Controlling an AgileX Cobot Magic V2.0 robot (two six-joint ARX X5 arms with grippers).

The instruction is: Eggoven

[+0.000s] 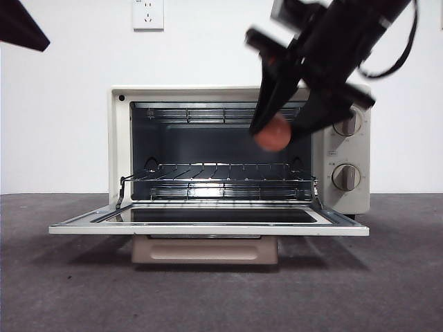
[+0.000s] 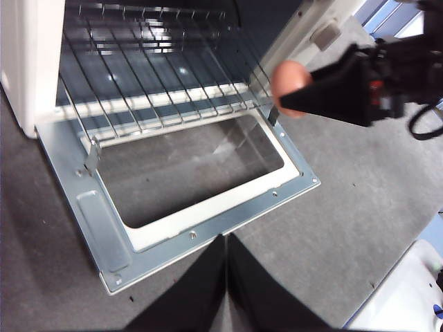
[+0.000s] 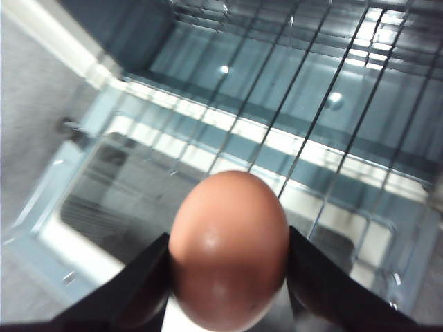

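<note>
The reddish-brown egg (image 3: pixel 229 249) is clamped between the two black jaws of the right gripper (image 1: pixel 280 131), held in the air in front of the upper right part of the oven's open cavity, above the wire rack (image 1: pixel 218 181). The cream toaster oven (image 1: pixel 120 142) stands on the grey tabletop (image 1: pixel 69 290) with its glass door (image 1: pixel 208 225) folded down flat. The left gripper (image 2: pixel 226 252) hangs back over the tabletop before the door, its jaws pressed together and holding nothing.
</note>
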